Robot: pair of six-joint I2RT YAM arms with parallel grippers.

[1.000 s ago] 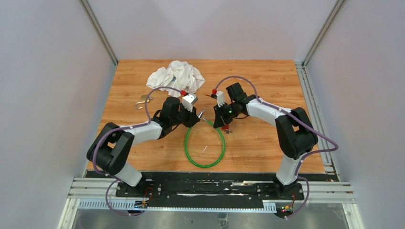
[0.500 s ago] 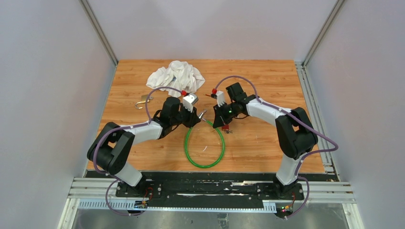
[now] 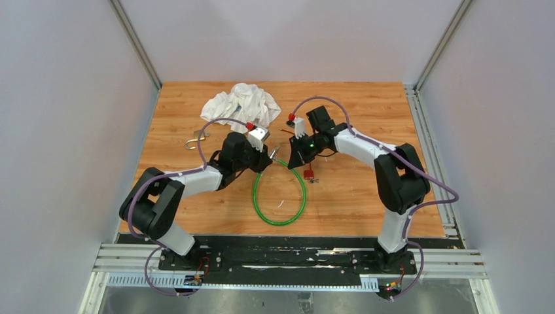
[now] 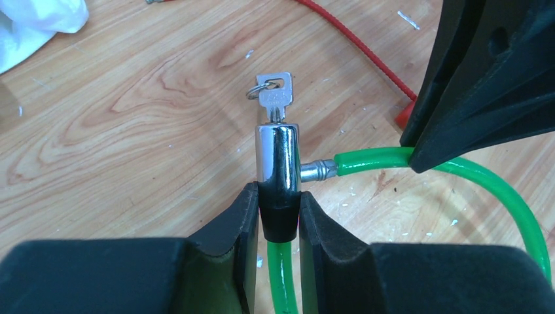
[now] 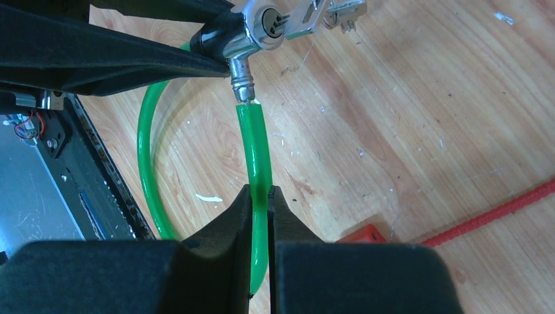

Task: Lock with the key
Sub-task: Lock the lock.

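Note:
A green cable lock [image 3: 279,221] lies looped on the wooden table. Its chrome cylinder [image 4: 277,156] has a silver key [image 4: 275,98] with a small ring standing in the keyhole. My left gripper [image 4: 277,199] is shut on the cylinder's black end and sits in the top view [image 3: 267,157] left of centre. The cable's metal pin sits in the cylinder's side. My right gripper [image 5: 260,196] is shut on the green cable [image 5: 255,144] a little behind that pin. The cylinder [image 5: 252,29] and key [image 5: 314,13] show at the top of the right wrist view.
A crumpled white cloth [image 3: 241,104] lies at the back left. A brass padlock [image 3: 195,139] lies behind the left arm. A small red lock [image 3: 309,174] with a red cord [image 5: 497,206] lies just right of the grippers.
My right gripper has moved back and left with the cable end, toward the cylinder. The green loop has shifted slightly left. The left gripper keeps its hold.

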